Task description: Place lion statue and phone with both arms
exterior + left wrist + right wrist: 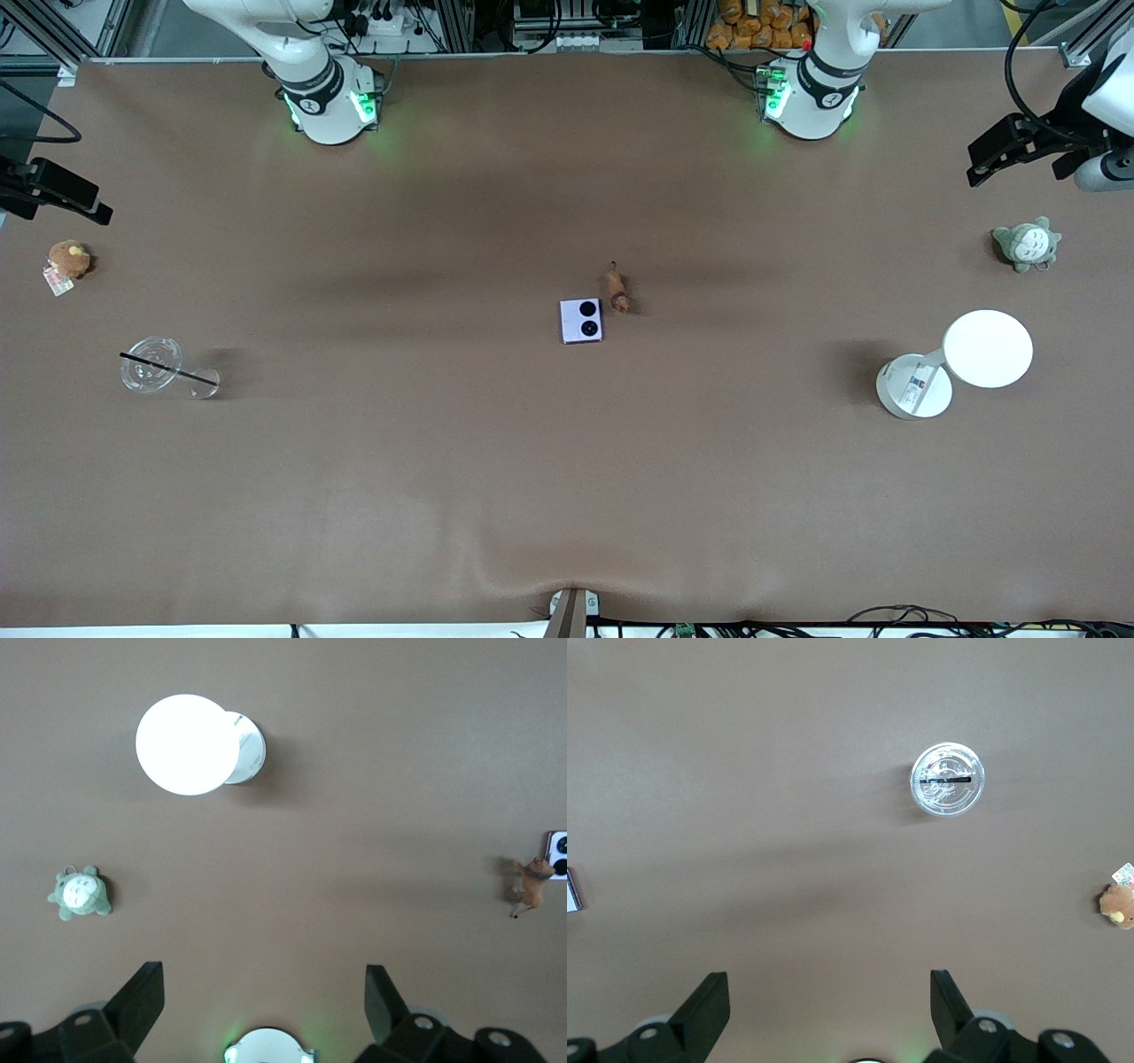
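The phone (581,321), pale lavender with two black camera circles, lies flat in the middle of the table. The lion statue (617,289), tiny and reddish-brown, lies right beside it, a little farther from the front camera and toward the left arm's end. My left gripper (1019,149) hangs high over the left arm's end of the table, open and empty (263,979); its wrist view shows the lion statue (534,886) and the phone's corner (559,846) at the frame's edge. My right gripper (55,191) hangs over the right arm's end, open and empty (830,988); a sliver of the phone (571,890) shows there.
A grey-green plush (1026,244) and a white round-topped stand (988,347) sit at the left arm's end. A brown plush with a tag (68,260) and a clear cup with a black straw (155,365) sit at the right arm's end.
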Robot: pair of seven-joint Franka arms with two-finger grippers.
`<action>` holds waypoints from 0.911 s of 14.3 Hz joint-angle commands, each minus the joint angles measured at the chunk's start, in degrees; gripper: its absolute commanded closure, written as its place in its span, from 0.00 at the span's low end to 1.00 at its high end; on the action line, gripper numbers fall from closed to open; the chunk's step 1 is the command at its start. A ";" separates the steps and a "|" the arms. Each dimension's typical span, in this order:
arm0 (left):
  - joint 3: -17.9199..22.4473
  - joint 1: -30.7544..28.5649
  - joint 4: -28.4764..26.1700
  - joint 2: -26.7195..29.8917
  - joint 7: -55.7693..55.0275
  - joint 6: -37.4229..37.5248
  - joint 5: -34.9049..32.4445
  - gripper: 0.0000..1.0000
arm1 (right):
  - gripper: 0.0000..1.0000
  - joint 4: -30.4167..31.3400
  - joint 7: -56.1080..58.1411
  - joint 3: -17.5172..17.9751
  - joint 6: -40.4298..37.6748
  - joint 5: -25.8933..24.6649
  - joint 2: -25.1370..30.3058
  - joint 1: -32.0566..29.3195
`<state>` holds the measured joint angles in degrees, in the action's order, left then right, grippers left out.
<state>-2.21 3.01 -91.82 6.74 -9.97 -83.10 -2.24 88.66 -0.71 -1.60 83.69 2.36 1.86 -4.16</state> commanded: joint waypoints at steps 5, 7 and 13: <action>0.10 0.77 2.70 -1.82 -1.81 1.37 0.48 0.00 | 0.00 -1.30 -0.69 0.63 -0.90 0.10 -0.63 -1.11; -0.07 0.95 2.78 -2.69 -1.72 1.37 0.57 0.00 | 0.00 -1.30 -0.52 0.63 -0.90 0.10 -0.72 -1.37; -6.21 0.77 2.35 -5.33 -4.43 1.28 1.18 0.00 | 0.00 -1.39 0.10 0.63 -0.46 -0.16 -2.13 -0.93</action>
<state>-5.90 3.64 -91.14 3.26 -11.76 -83.00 -2.08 88.67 -0.70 -1.72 83.73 2.31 0.54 -4.17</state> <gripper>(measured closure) 0.000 0.000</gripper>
